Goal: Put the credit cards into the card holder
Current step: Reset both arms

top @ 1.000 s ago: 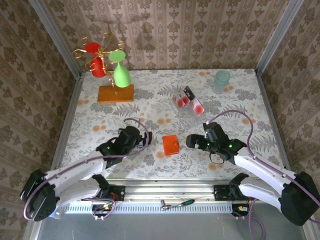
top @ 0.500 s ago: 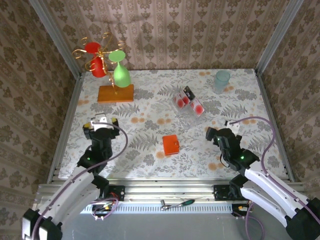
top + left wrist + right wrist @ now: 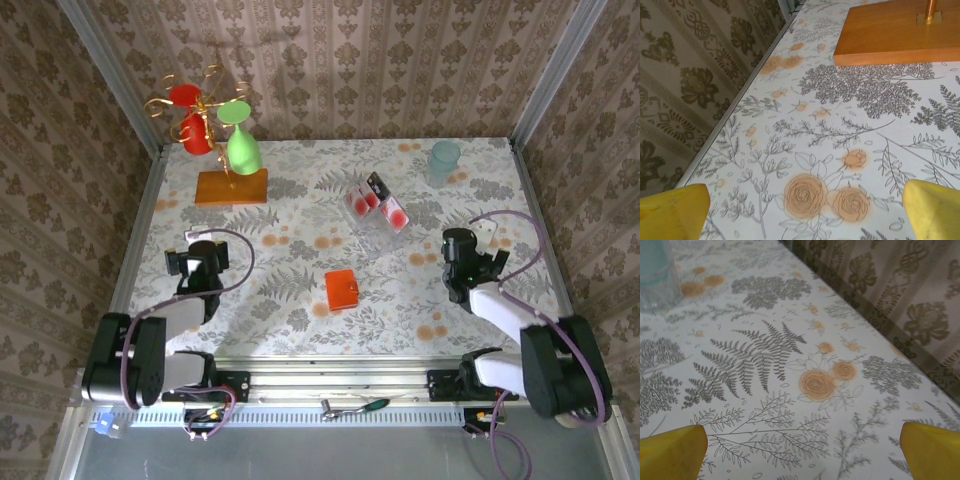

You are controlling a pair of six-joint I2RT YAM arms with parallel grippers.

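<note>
Both left claw [image 3: 802, 212] and right claw [image 3: 802, 452] gape wide, seemingly empty.

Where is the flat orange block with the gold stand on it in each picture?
Top view: the flat orange wooden block lies at the table's far left, near the back wall.
Left wrist view: the block is in the top right corner, with a gold post rising from it.
Right wrist view: this camera looks along the table's right side, with a see-through teal cup at top left.
Shared landmark: the flowery tablecloth.
</note>
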